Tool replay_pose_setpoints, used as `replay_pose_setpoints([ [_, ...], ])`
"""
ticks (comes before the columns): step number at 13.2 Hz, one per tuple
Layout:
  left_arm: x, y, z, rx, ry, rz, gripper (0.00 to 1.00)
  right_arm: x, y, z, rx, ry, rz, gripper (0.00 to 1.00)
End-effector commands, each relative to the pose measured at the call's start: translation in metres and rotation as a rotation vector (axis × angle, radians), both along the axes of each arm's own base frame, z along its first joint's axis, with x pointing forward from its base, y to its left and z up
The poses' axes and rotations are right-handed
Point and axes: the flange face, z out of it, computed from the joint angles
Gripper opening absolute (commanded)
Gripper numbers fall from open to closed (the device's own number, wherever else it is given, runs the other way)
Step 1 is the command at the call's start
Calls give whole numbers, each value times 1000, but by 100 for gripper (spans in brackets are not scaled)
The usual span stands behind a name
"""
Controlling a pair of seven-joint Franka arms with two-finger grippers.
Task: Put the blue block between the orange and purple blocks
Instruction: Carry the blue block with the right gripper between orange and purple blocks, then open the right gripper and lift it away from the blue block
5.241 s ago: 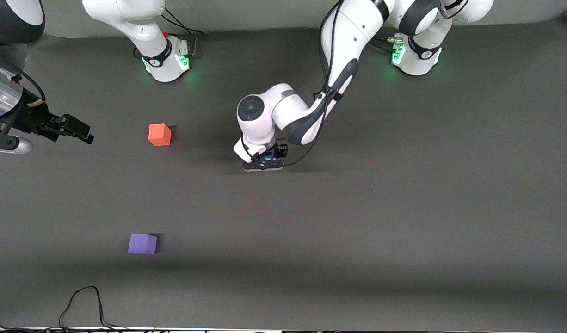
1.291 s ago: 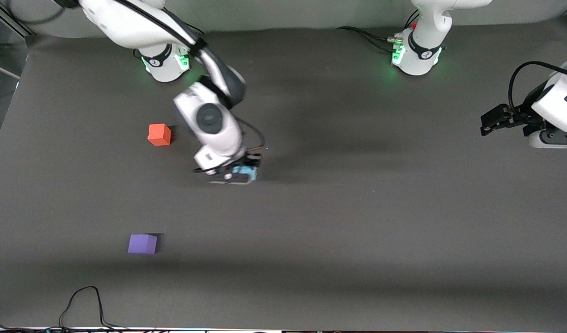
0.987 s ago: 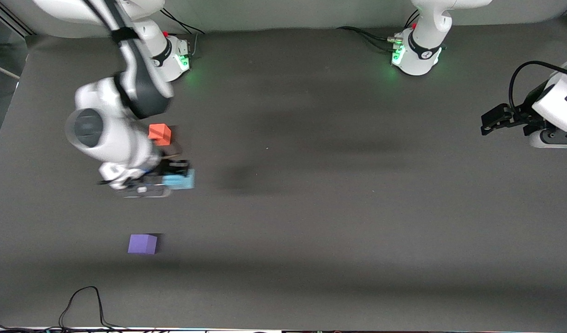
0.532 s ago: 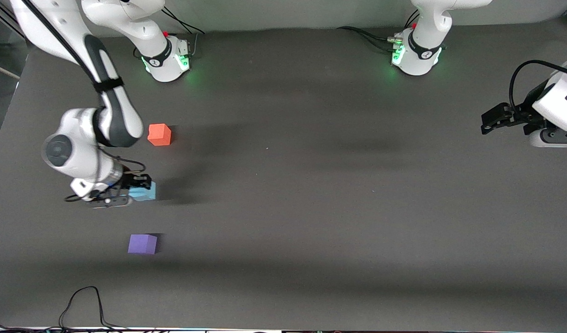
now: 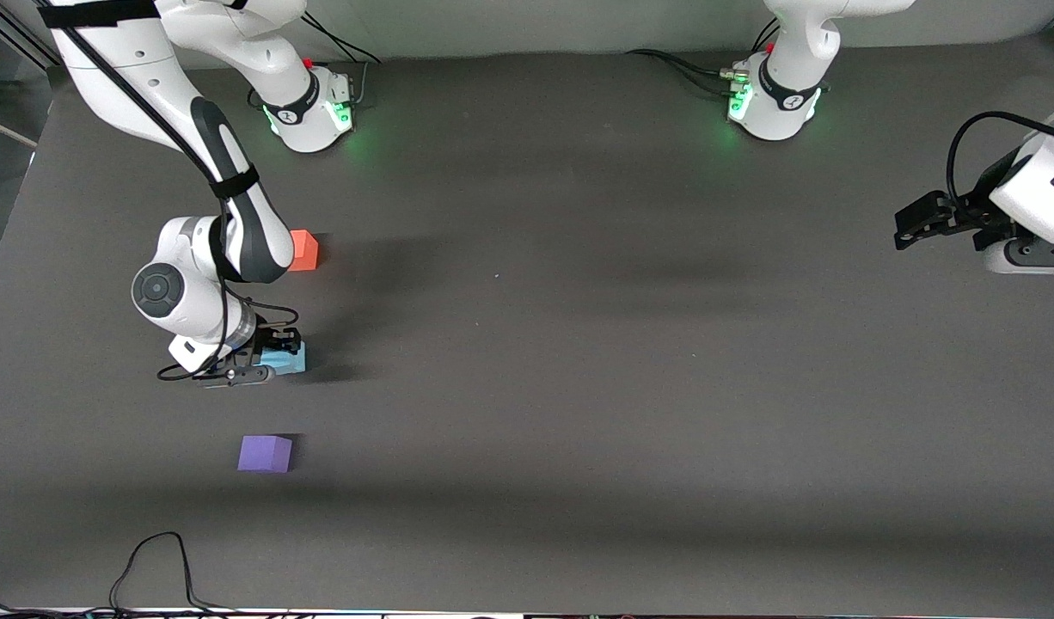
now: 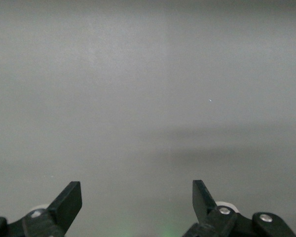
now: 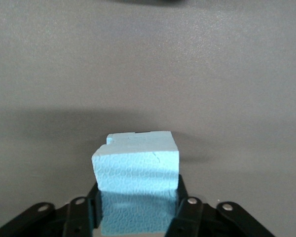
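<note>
My right gripper (image 5: 269, 357) is shut on the light blue block (image 5: 286, 361), low over the dark table between the orange block (image 5: 304, 250) and the purple block (image 5: 265, 453). In the right wrist view the blue block (image 7: 137, 170) sits between the two black fingers (image 7: 187, 207). The right arm partly covers the orange block. The purple block is nearer to the front camera than the orange one. My left gripper (image 5: 909, 225) is open and empty, and the left arm waits at its own end of the table. The left wrist view shows its gripper (image 6: 136, 197) over bare table.
A black cable (image 5: 162, 559) loops on the table near the front edge, nearer to the front camera than the purple block. The two arm bases (image 5: 308, 112) stand along the table's edge farthest from the front camera.
The left arm withdrew from the table's middle to its own end. The right arm took the blue block and carried it from the middle to between the orange and purple blocks.
</note>
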Motion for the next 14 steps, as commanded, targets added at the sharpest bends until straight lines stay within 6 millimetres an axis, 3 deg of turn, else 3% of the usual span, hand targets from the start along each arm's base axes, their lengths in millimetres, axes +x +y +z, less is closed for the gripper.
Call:
replay_pose_setpoints([
  [1,1,0,5,2,-4,-15,100,2,-3,12,45,-24,-26,100],
  [3,1,0,5,0,-4,-13,100,7,-2,40,62,-66,-24,100],
  [4,1,0,4,0,-2,-13,100,10,-3,64,75,-101,-28,100],
  [9,2,0,2,0,-1,-12,100,16,-3,205,115,-184,15,100],
  [14,3,-1,2,0,-2,-10,100,0,-23,333,113,-119,27,100],
])
